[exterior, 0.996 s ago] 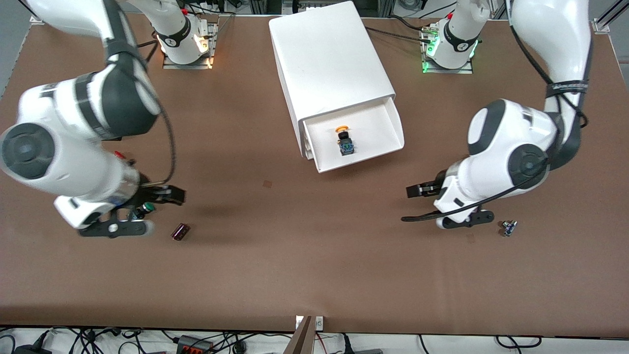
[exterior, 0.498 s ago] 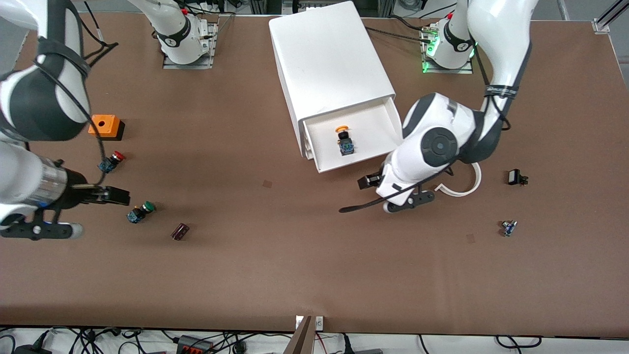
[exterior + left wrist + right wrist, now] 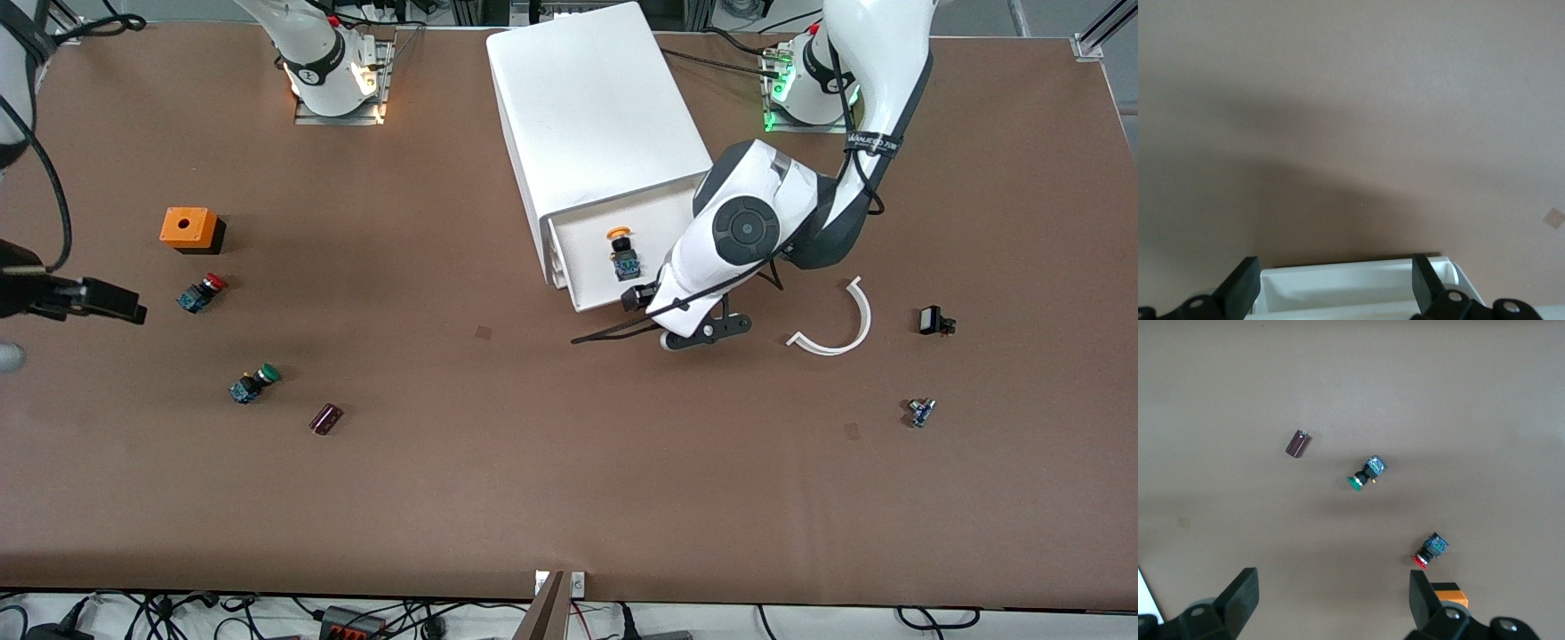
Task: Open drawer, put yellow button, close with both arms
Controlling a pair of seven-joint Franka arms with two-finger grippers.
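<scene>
Since a second ago, left gripper (image 3: 633,297) swung in to the open drawer (image 3: 653,283)'s front edge; right gripper (image 3: 120,305) pulled away toward its table end. Yellow button (image 3: 623,252) lies in the drawer.

Left wrist: fingers (image 3: 1241,288) spread wide over the drawer lip.

Right wrist: wide open, empty, off to the side of green button (image 3: 1367,473). One-armed push may skew the cabinet (image 3: 590,116).
</scene>
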